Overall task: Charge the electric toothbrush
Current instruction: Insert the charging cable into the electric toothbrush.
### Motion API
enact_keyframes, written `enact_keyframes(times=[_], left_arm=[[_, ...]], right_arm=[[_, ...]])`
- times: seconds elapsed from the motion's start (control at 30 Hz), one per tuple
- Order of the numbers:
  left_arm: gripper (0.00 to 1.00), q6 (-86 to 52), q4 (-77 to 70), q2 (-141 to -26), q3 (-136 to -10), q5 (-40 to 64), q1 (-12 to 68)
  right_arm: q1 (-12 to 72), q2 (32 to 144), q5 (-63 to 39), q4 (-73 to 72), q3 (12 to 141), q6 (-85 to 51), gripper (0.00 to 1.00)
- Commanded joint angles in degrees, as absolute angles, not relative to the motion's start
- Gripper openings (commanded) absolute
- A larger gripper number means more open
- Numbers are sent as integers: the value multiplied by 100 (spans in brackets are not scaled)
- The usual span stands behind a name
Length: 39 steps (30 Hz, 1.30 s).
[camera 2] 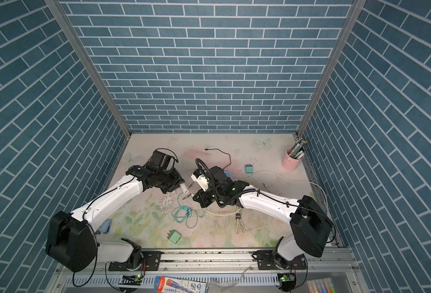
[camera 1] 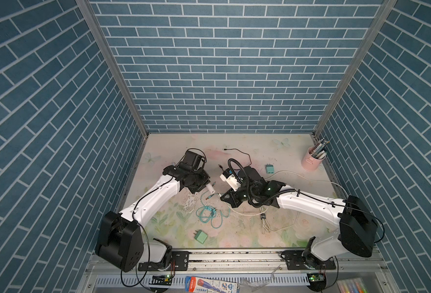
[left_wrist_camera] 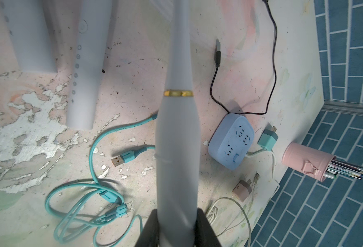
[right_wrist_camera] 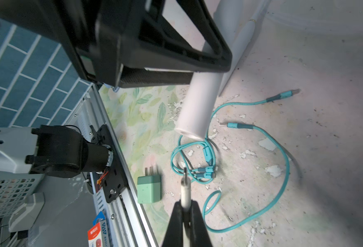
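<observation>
My left gripper (left_wrist_camera: pixel 177 216) is shut on the electric toothbrush (left_wrist_camera: pixel 177 132), a pale grey-white body with a gold ring. The handle's flat end (camera 1: pixel 210 188) sticks out of the left gripper (camera 1: pixel 203 185) in both top views (camera 2: pixel 184 188). My right gripper (right_wrist_camera: pixel 185 206) is shut on a thin white charging plug (right_wrist_camera: pixel 185 190) with a metal tip. In a top view the right gripper (camera 1: pixel 225 197) sits just right of the handle's end, with a small gap between plug tip and toothbrush (right_wrist_camera: pixel 197 107).
A teal cable (camera 1: pixel 206 213) coils below the grippers, beside a green adapter (camera 1: pixel 200 237). A blue power strip (left_wrist_camera: pixel 231 141), small teal adapter (camera 1: pixel 269 168), pink adapter (left_wrist_camera: pixel 242 189), black cable (camera 1: pixel 237 152), loose white cable (camera 1: pixel 265 220) and pink pen cup (camera 1: pixel 313 158) lie right.
</observation>
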State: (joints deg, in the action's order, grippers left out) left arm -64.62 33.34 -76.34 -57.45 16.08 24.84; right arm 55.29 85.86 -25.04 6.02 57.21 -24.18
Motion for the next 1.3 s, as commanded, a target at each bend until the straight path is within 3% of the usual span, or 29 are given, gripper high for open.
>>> enact_keyframes(times=[0.0,0.27,0.53,0.73,1.03,1.13,1.27], left_arm=[[0,-6532,2124,-7259,-5390,1838,2513],[0,-6834,-286,-6819,-4425,2435,2430],[0,-8238,-4730,-7041,-2903,2691,2340],[0,-9300,-7659,-7942,-2302,2510,2322],[0,-8876,-7442,-7672,-2471,2801,2308],[0,-9115,-7197,-7840,-2486,2912,2308],[0,-9066,-5780,-7698,-2637,3040,2303]], right_arm=[[5366,8500,-3395,-204,5445,-2930,0],[5007,8321,-4516,-1605,4803,-3530,0],[4356,8218,-5563,-3799,4051,-4684,0],[4242,8280,-6091,-4488,3980,-4978,0],[3830,8434,-6221,-4949,3992,-5675,0],[3754,8266,-5874,-3952,4157,-5223,0],[4032,7542,-4489,-879,4680,-3212,0]])
